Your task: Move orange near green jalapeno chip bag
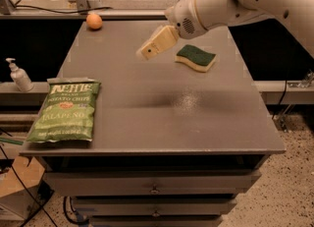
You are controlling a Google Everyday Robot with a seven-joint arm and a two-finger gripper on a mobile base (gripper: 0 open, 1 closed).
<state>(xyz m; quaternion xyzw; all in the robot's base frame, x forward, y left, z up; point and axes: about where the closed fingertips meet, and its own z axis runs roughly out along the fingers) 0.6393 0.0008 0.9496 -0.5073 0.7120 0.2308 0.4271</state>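
The orange (94, 21) is a small round fruit at the table's far left corner. The green jalapeno chip bag (65, 111) lies flat at the front left of the grey table (196, 118), with white lettering facing up. My gripper (146, 52) hangs above the middle of the table's far half, tan fingers pointing down-left. It is to the right of the orange and well apart from it, and holds nothing that I can see.
A dark green and yellow sponge (196, 57) lies at the far right of the table, just right of the gripper. A soap dispenser bottle (18, 75) stands on a ledge left of the table. Drawers sit below the table's front edge.
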